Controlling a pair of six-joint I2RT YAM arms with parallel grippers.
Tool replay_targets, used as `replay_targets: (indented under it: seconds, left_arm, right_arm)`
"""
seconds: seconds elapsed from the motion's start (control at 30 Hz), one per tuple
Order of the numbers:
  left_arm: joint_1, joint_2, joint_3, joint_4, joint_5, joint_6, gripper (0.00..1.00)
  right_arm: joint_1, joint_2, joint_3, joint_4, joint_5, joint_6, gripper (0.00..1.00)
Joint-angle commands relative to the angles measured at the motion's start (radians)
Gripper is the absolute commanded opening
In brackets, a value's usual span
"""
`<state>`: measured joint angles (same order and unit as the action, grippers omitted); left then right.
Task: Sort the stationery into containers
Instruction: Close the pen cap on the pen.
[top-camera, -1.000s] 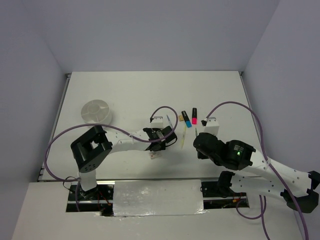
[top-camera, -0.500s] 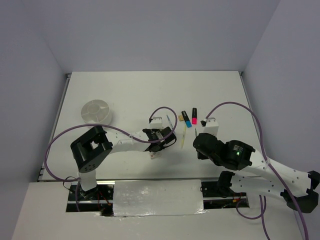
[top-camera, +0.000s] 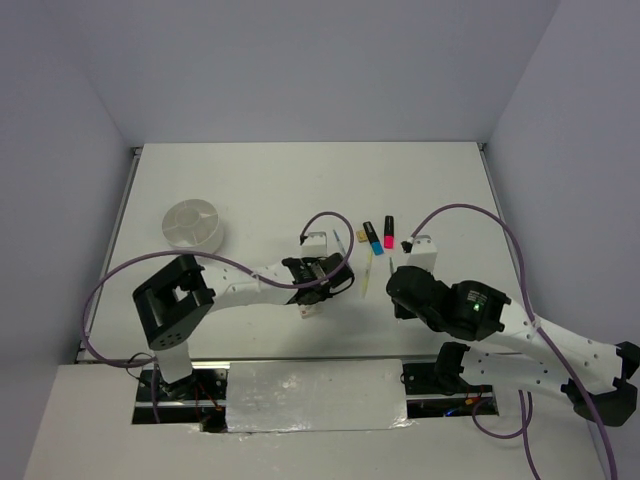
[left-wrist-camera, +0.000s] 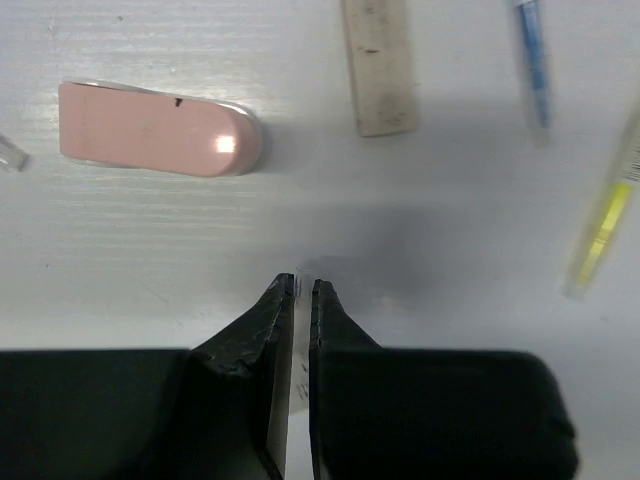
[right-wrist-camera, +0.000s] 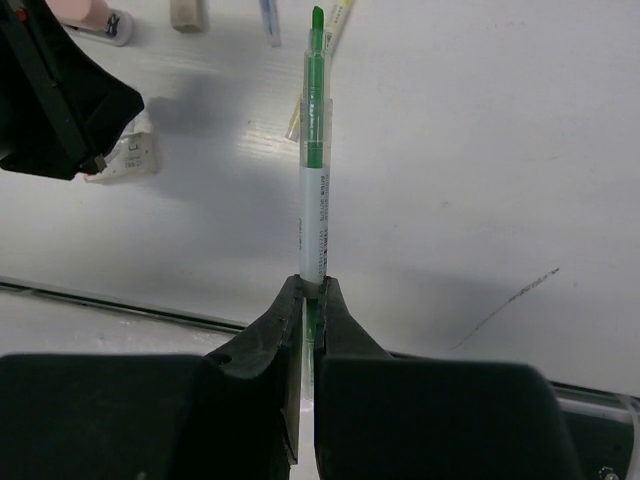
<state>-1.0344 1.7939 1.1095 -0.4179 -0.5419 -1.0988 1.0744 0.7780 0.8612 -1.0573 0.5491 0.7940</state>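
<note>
My left gripper (left-wrist-camera: 302, 285) is shut on a small thin white labelled piece, which also shows in the right wrist view (right-wrist-camera: 130, 155) and the top view (top-camera: 308, 310). Past it on the table lie a pink eraser (left-wrist-camera: 155, 140), a tan eraser (left-wrist-camera: 378, 65), a blue pen (left-wrist-camera: 530, 60) and a yellow-green pen (left-wrist-camera: 605, 225). My right gripper (right-wrist-camera: 311, 283) is shut on a green-and-white pen (right-wrist-camera: 315, 180) that points away over the table. Blue (top-camera: 373, 236) and pink (top-camera: 388, 233) highlighters lie at the centre. The round white tub (top-camera: 193, 224) stands far left.
The table's front edge (right-wrist-camera: 120, 305) runs just below my right gripper. The left gripper's black body (right-wrist-camera: 60, 100) is close to the left of the held pen. Purple cables loop over both arms.
My left arm has shifted slightly to the left and its jaws have closed. The right arm and the items on the table have not moved.
</note>
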Motion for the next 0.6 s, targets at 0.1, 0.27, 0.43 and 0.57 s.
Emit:
replay_targets:
  seconds: [0.1, 0.27, 0.43, 0.57]
  left_arm:
    - [-0.044, -0.139, 0.113, 0.019, -0.087, 0.04, 0.0]
    - [-0.047, -0.301, 0.118, 0.039, -0.17, 0.039, 0.0]
    - [-0.047, -0.578, -0.06, 0.356, -0.138, 0.22, 0.0]
    - [-0.047, -0.724, -0.144, 0.447, -0.167, 0.289, 0.0]
  right_arm:
    - [0.001, -0.071, -0.019, 0.083, -0.03, -0.018, 0.0]
    - [0.002, -0.175, -0.063, 0.262, -0.144, -0.081, 0.0]
    - [0.004, -0.211, -0.14, 0.584, -0.412, -0.136, 0.0]
    - [0.027, -0.136, -0.155, 0.726, -0.451, -0.121, 0.0]
